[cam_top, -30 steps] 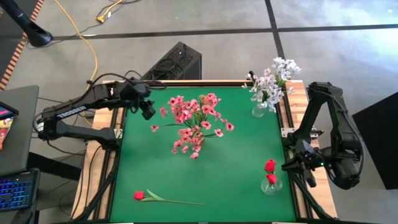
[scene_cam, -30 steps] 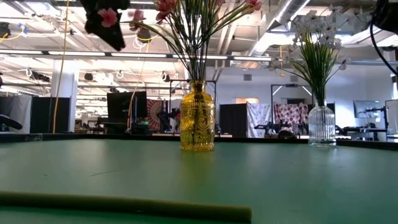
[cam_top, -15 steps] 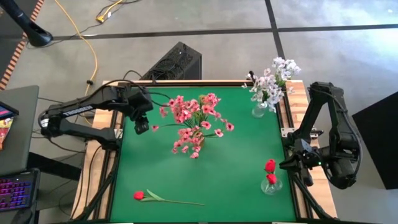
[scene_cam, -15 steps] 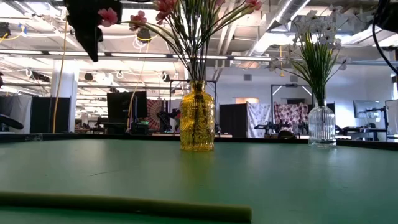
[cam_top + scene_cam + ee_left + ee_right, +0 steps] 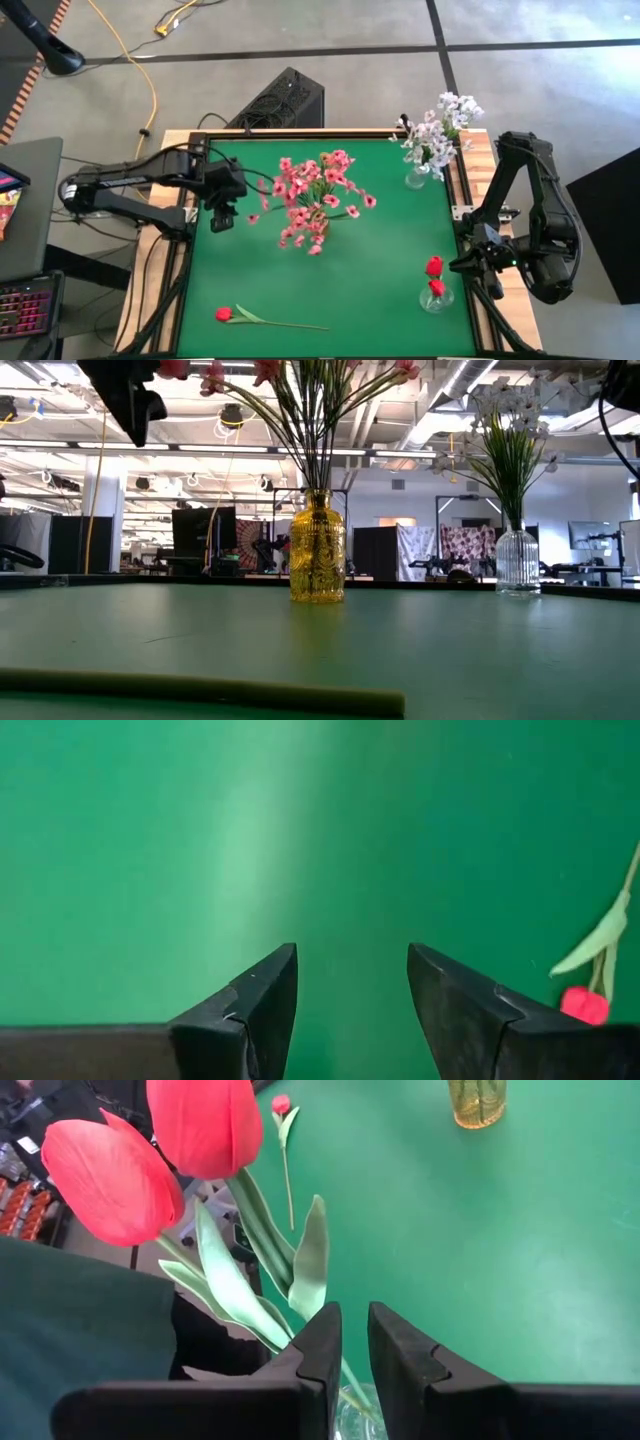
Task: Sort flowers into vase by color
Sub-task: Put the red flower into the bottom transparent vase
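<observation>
A loose red flower [image 5: 224,314] lies flat on the green mat [image 5: 380,250] near the front left, and its bud [image 5: 585,1005] shows in the left wrist view. My left gripper [image 5: 221,219] hangs open above bare mat, left of the pink flowers [image 5: 312,198], pointing steeply down. These stand in a yellow vase [image 5: 318,548]. White flowers [image 5: 435,128] stand in a clear vase [image 5: 518,563] at the far right. Two red flowers [image 5: 150,1150] stand in a clear vase [image 5: 436,296] at the near right. My right gripper [image 5: 348,1348] hovers beside them, fingers a narrow gap apart with nothing between the tips.
A black box [image 5: 285,100] and a yellow cable [image 5: 130,55] lie on the floor beyond the far edge. Wooden rails [image 5: 482,160] frame the mat. Open mat stretches across the middle and the near side, between the lying flower and the red-flower vase.
My left gripper has moved away from the pink flowers toward the table's near edge, sinking a little. It has tipped to point more steeply down and has stayed open. The flowers and vases have kept their places.
</observation>
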Tool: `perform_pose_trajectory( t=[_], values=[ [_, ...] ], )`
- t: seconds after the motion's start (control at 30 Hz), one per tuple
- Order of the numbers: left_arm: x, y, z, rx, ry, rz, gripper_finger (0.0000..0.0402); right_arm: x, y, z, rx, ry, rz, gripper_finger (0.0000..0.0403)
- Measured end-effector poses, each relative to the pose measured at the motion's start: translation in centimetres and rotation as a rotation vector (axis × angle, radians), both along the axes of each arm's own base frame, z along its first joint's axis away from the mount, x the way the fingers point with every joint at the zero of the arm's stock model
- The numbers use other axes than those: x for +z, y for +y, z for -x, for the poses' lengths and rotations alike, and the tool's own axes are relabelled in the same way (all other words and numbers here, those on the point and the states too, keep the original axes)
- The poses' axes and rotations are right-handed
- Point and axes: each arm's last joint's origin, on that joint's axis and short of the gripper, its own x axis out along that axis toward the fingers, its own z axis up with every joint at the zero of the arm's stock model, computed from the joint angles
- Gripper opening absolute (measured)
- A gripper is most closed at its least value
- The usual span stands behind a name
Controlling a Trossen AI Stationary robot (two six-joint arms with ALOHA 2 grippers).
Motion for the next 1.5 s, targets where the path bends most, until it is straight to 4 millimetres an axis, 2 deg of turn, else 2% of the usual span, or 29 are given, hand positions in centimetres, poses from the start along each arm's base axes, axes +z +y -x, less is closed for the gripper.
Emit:
perform_pose_trajectory(
  t=[0.2,0.37,0.5,0.63,0.77,0.93,1.2,1.33,1.5],
  values=[
    [0.5,-1.3,0.0,-0.020,-0.067,-0.039,0.0178,0.0,0.0,0.0,0.000,0.001,0.004,0.0082],
    [2.2,-1.6,1.0,0.034,-0.253,-0.088,0.0178,0.0,-0.1,0.0,0.000,0.002,0.011,0.0082],
    [3.6,-2.2,2.7,0.006,-0.395,0.027,0.0178,0.0,-0.1,0.0,0.001,0.003,0.012,0.0082],
    [4.2,-3.0,4.0,-0.040,-0.423,0.168,0.0178,-0.1,-0.1,0.0,0.000,0.003,0.015,0.0082],
    [4.2,-3.9,4.2,-0.084,-0.411,0.223,0.0178,-0.1,-0.2,0.0,0.000,0.004,0.024,0.0082],
    [3.2,-6.4,2.4,-0.214,-0.316,0.241,0.0178,-0.1,-0.2,0.0,-0.020,0.009,-0.005,0.0082],
    [0.8,-11.1,-0.8,-0.450,-0.214,0.124,0.0178,-0.1,-0.3,-0.5,-0.071,0.012,-0.031,0.0082],
    [-0.9,-13.6,-2.6,-0.485,-0.171,0.130,0.0178,-0.1,-0.4,-0.8,-0.091,0.013,-0.029,0.0082],
    [-3.4,-17.5,-5.0,-0.480,-0.174,0.142,0.0178,-0.2,-0.4,-0.7,-0.027,0.050,0.021,0.0082]
  ],
)
